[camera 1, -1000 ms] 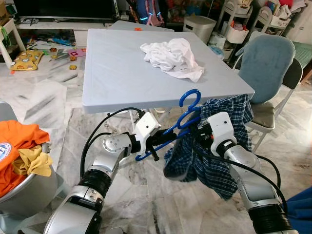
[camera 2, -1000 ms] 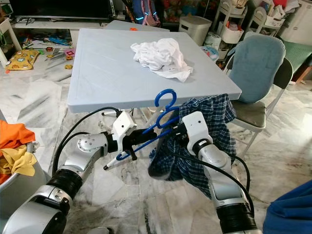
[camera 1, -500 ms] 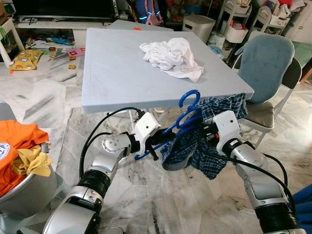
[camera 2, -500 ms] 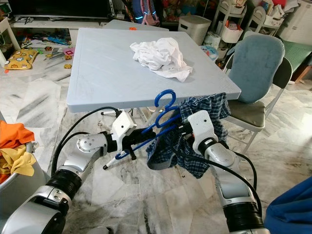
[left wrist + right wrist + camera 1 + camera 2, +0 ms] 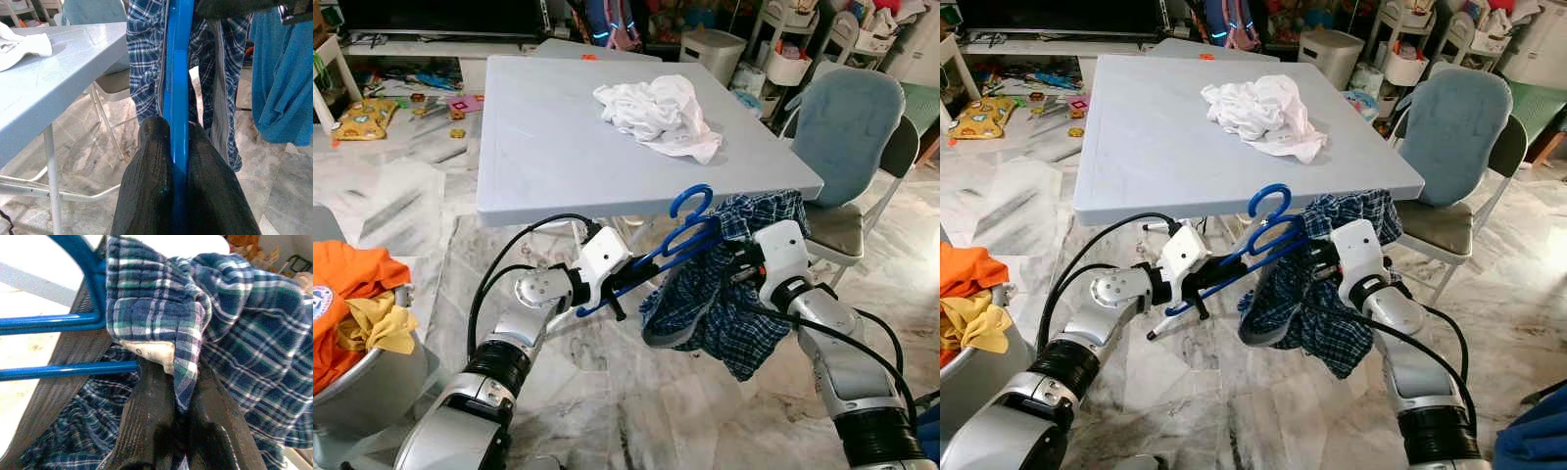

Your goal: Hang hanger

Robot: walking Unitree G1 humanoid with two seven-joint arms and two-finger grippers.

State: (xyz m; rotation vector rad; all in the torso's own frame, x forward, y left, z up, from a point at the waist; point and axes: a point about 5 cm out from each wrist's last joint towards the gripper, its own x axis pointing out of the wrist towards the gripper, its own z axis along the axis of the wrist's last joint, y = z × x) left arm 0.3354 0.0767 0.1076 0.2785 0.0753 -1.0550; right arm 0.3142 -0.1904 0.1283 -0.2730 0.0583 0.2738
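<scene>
Plaid shirt (image 5: 724, 304) still only partly on blue hanger (image 5: 177, 98).

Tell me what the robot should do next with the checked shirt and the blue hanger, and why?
Probably the right claw should pull the checked shirt further along the blue hanger. The left claw grips the hanger's bar, and the shirt hangs bunched at one end, not yet spread over it.
</scene>
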